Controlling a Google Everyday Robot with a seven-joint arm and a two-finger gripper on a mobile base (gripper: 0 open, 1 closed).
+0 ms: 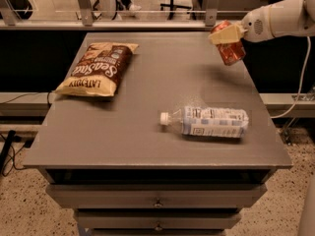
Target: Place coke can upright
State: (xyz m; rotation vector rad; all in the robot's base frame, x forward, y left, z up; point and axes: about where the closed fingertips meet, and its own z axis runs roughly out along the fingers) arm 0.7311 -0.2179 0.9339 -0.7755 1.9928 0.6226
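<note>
The red coke can (231,50) hangs in the air above the table's far right corner, tilted a little off upright. My gripper (225,34) comes in from the right on a white arm and is shut on the coke can, its cream fingers (222,35) clamped across the can's upper half. The can is clear of the table top, with its shadow on the surface below.
A clear plastic bottle (209,121) with a white cap lies on its side at the front right of the grey table (123,132). A brown chip bag (98,69) lies at the back left. Drawers sit under the table's front edge.
</note>
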